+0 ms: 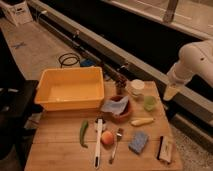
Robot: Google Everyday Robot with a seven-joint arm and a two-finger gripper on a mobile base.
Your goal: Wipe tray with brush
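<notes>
Reporting on my claw (pixel 169 94): it hangs from a white, rounded arm above the right edge of the table (pixel 55 150), much higher than a small green cup (pixel 149 103), jaws apart with nothing between them.

The tray (pixel 70 103) is a deep rectangular tub of smooth yellow plastic with a rolled rim, and it stands at the table's back left. The table is pale wooden planking with visible seams.

The brush (pixel 98 145) has a long, slender white handle and lies flat on the boards in front of the tray, well apart from my claw. A curved green pepper (pixel 83 133) lies on one side of it. A round orange fruit (pixel 107 138) and a metal fork (pixel 116 145) lie on the other.

A round brown bowl (pixel 125 116) holds a crumpled blue cloth (pixel 115 105). A blue rectangular sponge (pixel 138 142) lies near a black-and-white block (pixel 165 149); I cannot read any marking on the block.
</notes>
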